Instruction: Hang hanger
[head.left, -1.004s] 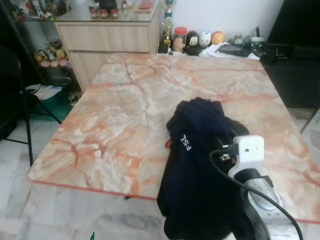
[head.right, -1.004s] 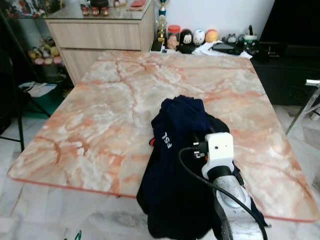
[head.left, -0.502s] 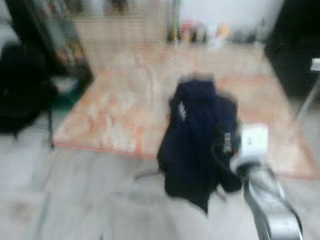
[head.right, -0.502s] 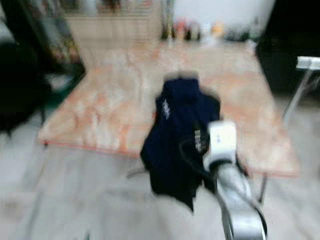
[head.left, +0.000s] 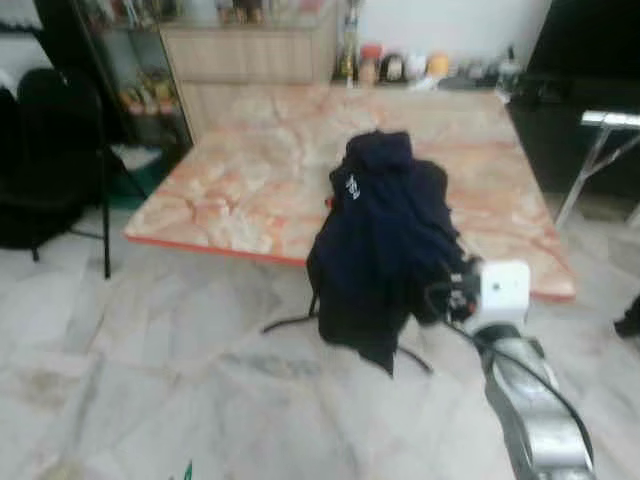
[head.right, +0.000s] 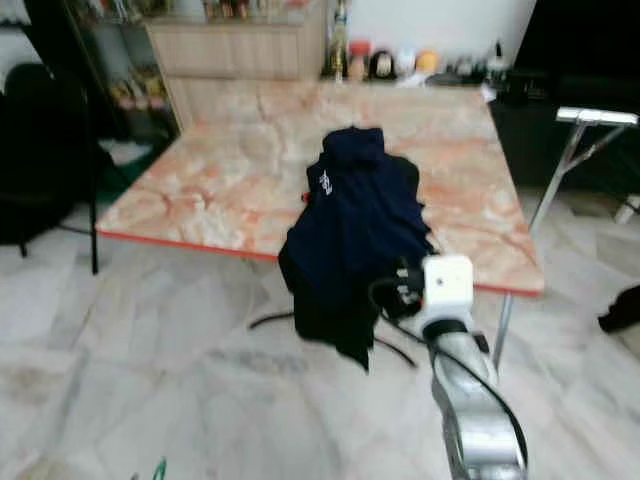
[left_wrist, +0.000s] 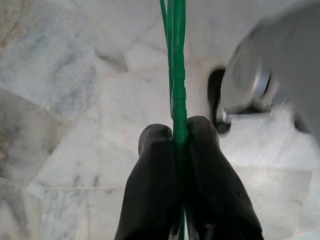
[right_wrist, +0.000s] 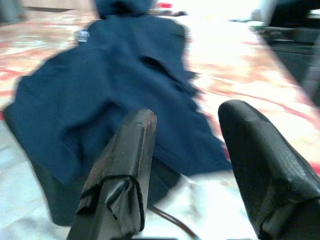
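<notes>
A navy garment (head.left: 385, 230) lies on the marble table (head.left: 240, 190) and hangs over its near edge toward the floor. My right gripper (right_wrist: 189, 114) is open just in front of the hanging cloth, with nothing between its fingers; its white wrist camera (head.left: 500, 288) sits beside the garment's lower right. My left gripper (left_wrist: 177, 127) hangs low over the floor tiles and is shut on a thin green hanger (left_wrist: 175, 60). A tip of the green hanger (head.left: 186, 470) shows at the bottom edge of the left eye view.
A black chair (head.left: 50, 150) stands at the left. A wooden cabinet (head.left: 250, 55) and small ornaments sit beyond the table. A metal stand (head.left: 600, 130) and a dark unit are on the right. The table's black legs stand on the marble floor under the table edge.
The camera has pulled back from the table, so more floor shows and the table sits farther off. The garment still hangs over the edge with my right arm beside it.
</notes>
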